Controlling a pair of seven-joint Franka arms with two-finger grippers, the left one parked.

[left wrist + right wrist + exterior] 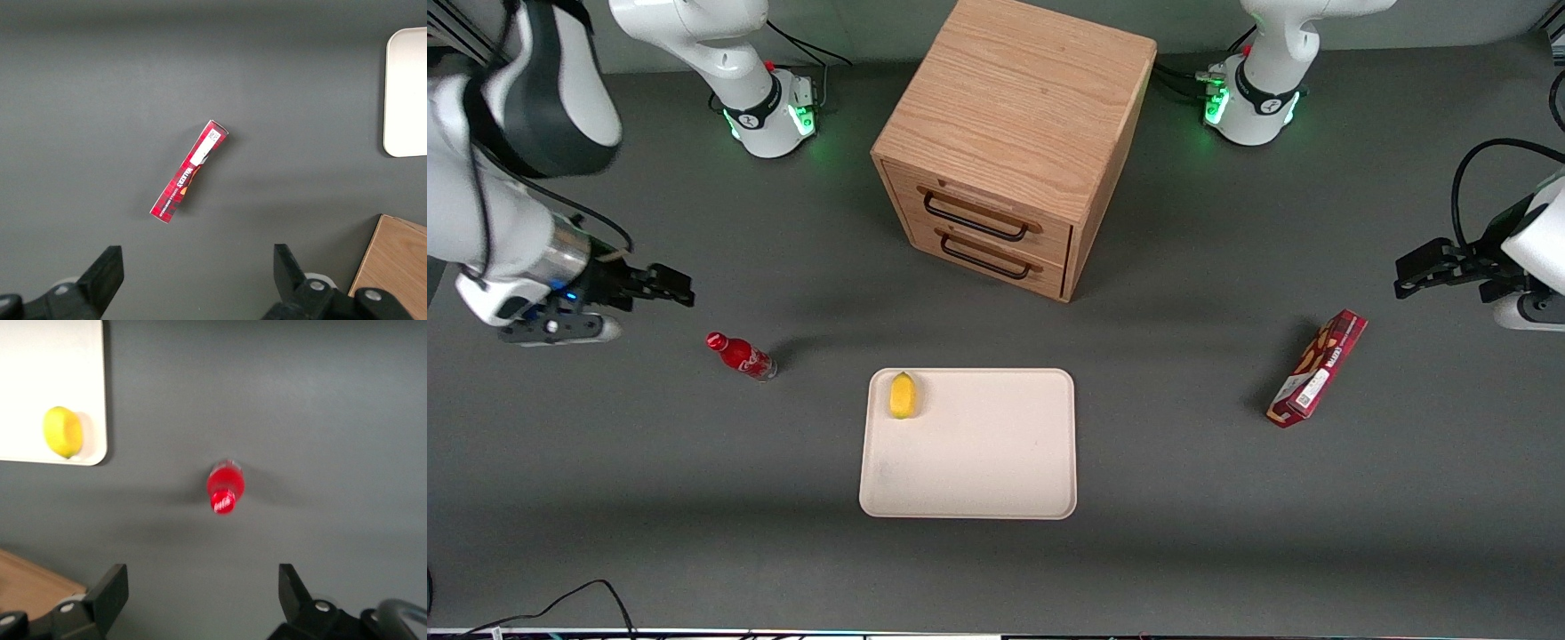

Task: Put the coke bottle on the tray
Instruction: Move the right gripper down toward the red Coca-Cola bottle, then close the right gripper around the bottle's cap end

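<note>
The coke bottle (pixel 742 356) is small, slim and red with a red cap. It stands upright on the grey table, beside the tray, toward the working arm's end. It also shows in the right wrist view (pixel 225 488), seen from above. The tray (pixel 978 462) is cream-white with rounded corners; one corner of it shows in the right wrist view (pixel 80 393). My gripper (pixel 665 286) hangs above the table, farther from the front camera than the bottle and apart from it. Its jaws are wide open and empty, as the right wrist view (pixel 203 590) shows.
A yellow lemon (pixel 903 395) lies on the tray near its corner closest to the bottle. A wooden two-drawer cabinet (pixel 1014 142) stands at the table's middle, farther from the front camera than the tray. A red snack box (pixel 1318 368) lies toward the parked arm's end.
</note>
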